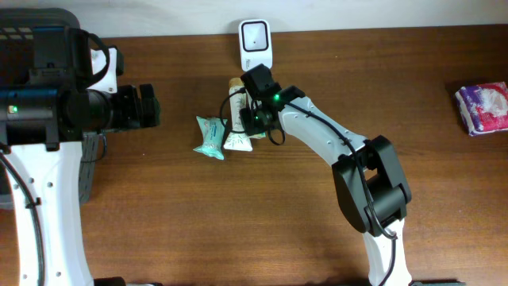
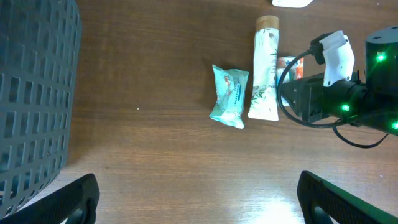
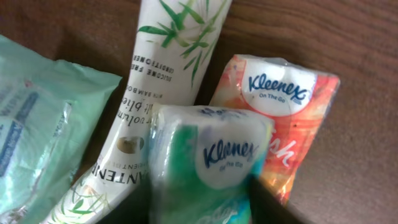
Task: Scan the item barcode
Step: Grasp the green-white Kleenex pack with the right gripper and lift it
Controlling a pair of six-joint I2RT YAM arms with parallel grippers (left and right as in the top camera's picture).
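We are looking at a green Kleenex pack filling the right wrist view, with the dark fingers of the right gripper standing on either side of it. We cannot tell whether they are already pinching it or only flanking it. The pack is lying over a bamboo-print tube and an orange Kleenex pack, with a teal pouch on the left. The whole cluster is sitting mid-table, just on the near side of the white scanner.

We are judging the wrapper soft and slick. A shallow pinch could let it slip, and a low one could drag the orange pack or the tube along. No barcode is showing, so the pack may reach the scanner facing the wrong way.

The right arm is reaching diagonally from near right to far left, its wrist tipping down over the cluster. The left gripper is hanging well apart on the left beside the dark basket, its fingers spread wide and holding nothing.
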